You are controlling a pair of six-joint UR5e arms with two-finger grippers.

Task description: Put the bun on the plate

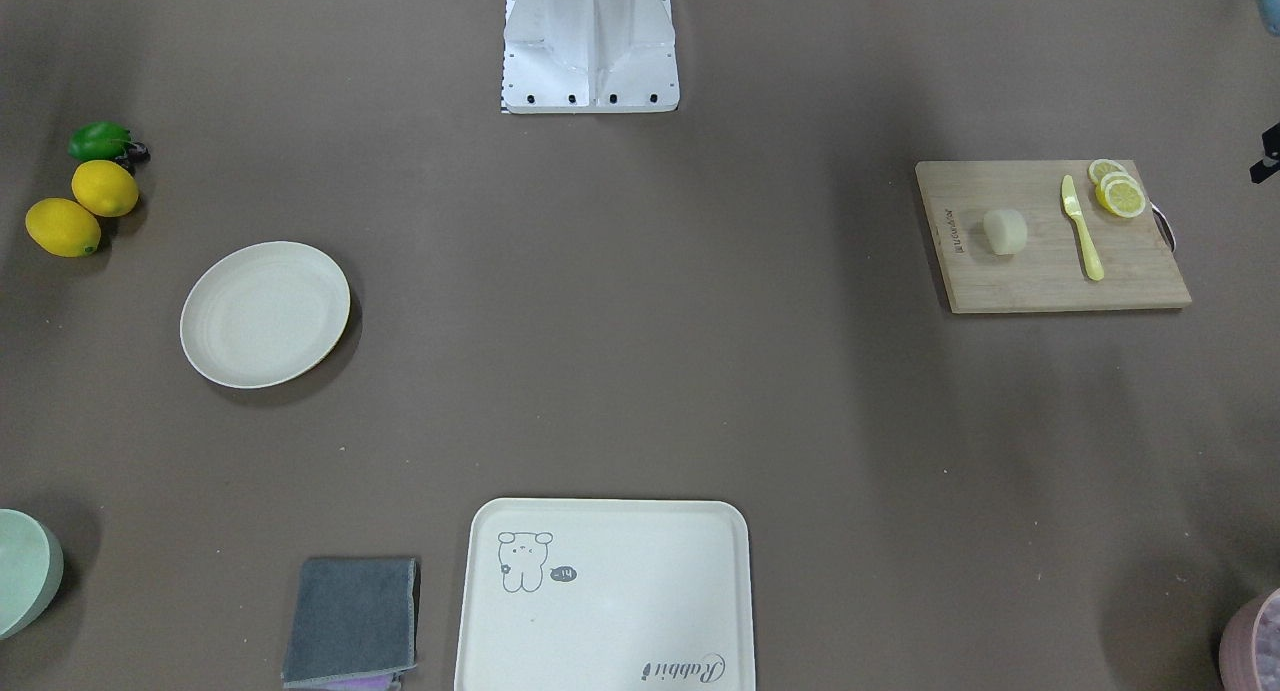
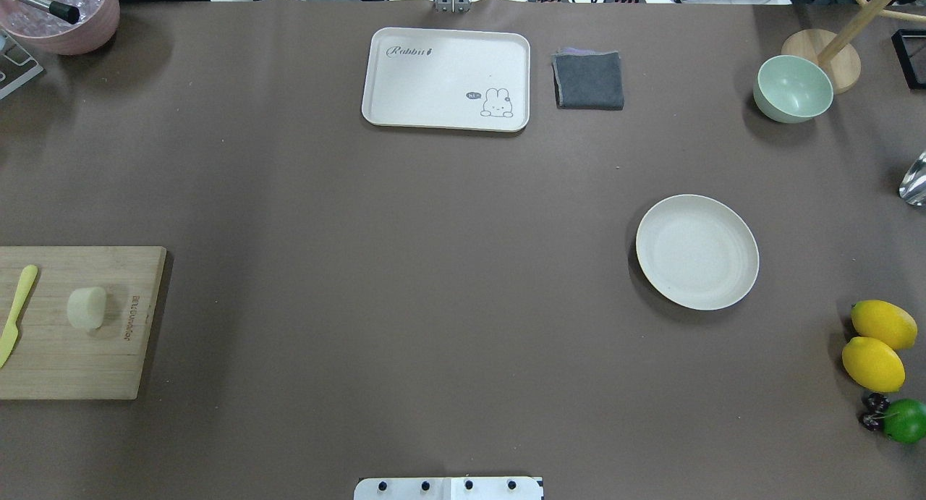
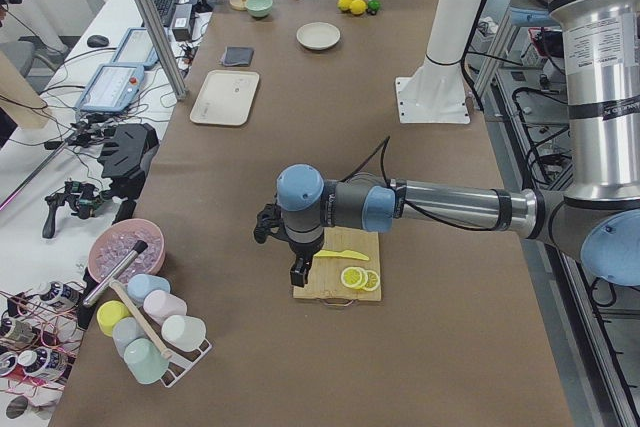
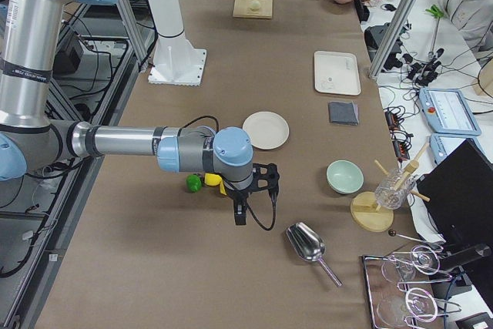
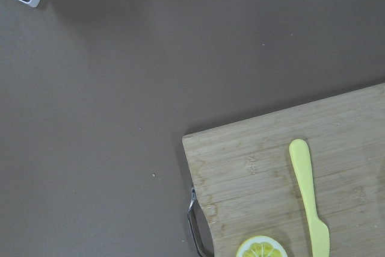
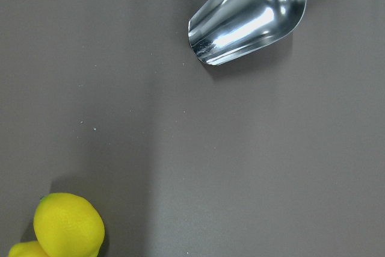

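Observation:
The bun (image 1: pixel 1005 231) (image 2: pixel 87 308), a small pale stubby lump, lies on a wooden cutting board (image 1: pixel 1050 281) (image 2: pixel 79 362) at the table's left end. The round cream plate (image 1: pixel 265 313) (image 2: pixel 697 252) (image 4: pixel 266 129) sits bare on the table toward the right end, far from the bun. My left gripper (image 3: pixel 297 272) hangs over the outer end of the board, seen only in the exterior left view, and it is open. My right gripper (image 4: pixel 240 216) hovers past the lemons beyond the plate, seen only in the exterior right view, also open.
A yellow knife (image 1: pixel 1082 229) and lemon slices (image 1: pixel 1118 191) share the board. Two lemons (image 2: pixel 877 344) and a lime (image 2: pixel 904 420) lie near the plate. A cream tray (image 2: pixel 446 79), grey cloth (image 2: pixel 589 80), green bowl (image 2: pixel 793 89) and metal scoop (image 6: pixel 249 16) are also out.

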